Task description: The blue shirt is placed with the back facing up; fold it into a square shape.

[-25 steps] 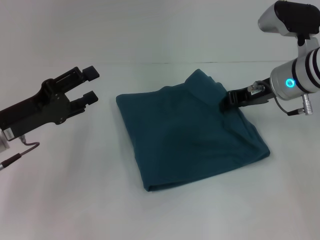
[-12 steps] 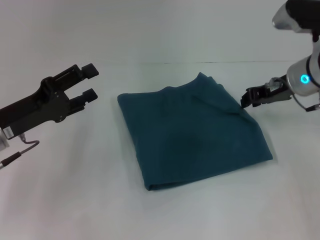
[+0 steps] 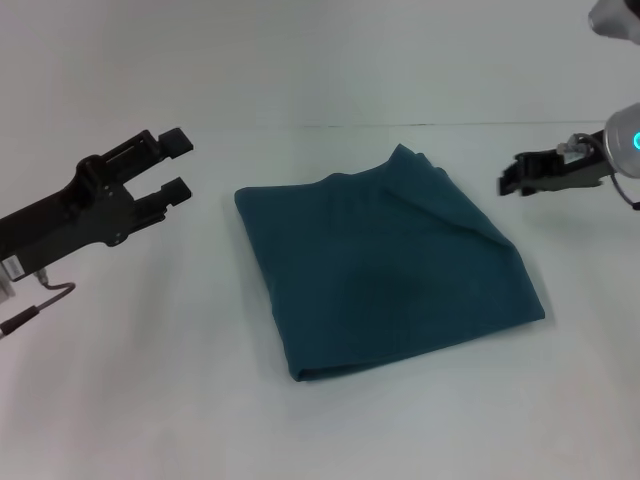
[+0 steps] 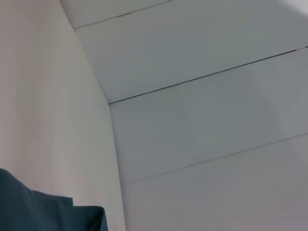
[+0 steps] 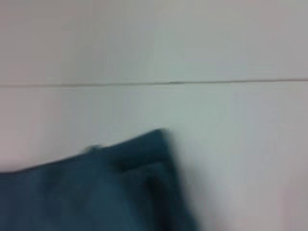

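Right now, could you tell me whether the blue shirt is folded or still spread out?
Folded. The blue shirt lies as a compact, roughly square stack, layered edges showing at its near corner; no sleeves stick out.

one blue shirt [image 3: 385, 270], two claws, left claw [image 3: 178, 166], right claw [image 3: 510, 178]

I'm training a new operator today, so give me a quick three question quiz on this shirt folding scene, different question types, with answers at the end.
1. True or false: the right gripper is clamped on the shirt.
2. Multiple choice: the shirt now lies as A) a spread-out tee with sleeves out, B) a folded, roughly square bundle, C) a crumpled ball.
3. Short answer: on which side of the shirt does the left gripper hang, and how do its fingers stand?

Key
1. False: it hangs apart from the shirt, off its right edge, holding nothing.
2. B.
3. On the robot's left side, clear of the cloth, fingers open.
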`<act>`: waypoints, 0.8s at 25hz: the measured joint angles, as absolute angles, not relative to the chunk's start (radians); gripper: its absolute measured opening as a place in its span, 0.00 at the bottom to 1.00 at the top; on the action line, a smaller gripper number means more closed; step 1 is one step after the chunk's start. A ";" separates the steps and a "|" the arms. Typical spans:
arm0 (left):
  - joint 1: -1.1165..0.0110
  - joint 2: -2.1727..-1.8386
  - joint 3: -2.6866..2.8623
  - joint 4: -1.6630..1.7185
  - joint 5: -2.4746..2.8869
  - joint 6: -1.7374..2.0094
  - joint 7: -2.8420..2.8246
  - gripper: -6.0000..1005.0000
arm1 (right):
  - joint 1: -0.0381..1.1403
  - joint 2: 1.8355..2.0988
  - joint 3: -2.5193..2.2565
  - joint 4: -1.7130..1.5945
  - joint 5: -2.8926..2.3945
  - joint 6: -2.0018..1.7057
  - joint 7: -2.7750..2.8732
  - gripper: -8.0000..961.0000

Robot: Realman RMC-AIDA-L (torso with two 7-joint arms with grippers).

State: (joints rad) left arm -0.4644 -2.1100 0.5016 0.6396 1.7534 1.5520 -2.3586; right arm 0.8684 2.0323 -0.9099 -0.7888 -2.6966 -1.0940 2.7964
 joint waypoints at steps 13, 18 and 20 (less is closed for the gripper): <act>-0.463 -2.108 0.480 0.630 1.749 1.553 -2.358 0.84 | 0.895 2.032 -0.912 -0.665 -2.459 -1.161 2.631 0.30; -0.462 -2.110 0.479 0.628 1.749 1.555 -2.358 0.84 | 0.899 2.034 -0.952 -0.615 -2.459 -1.044 2.621 0.30; -0.462 -2.110 0.478 0.624 1.748 1.555 -2.357 0.84 | 0.895 2.037 -0.977 -0.610 -2.458 -0.984 2.624 0.30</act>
State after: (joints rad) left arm -0.4618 -2.1103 0.4785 0.6239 1.7482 1.5548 -2.3569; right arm 0.8954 2.0368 -0.9769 -0.6101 -2.4581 -0.9839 2.6243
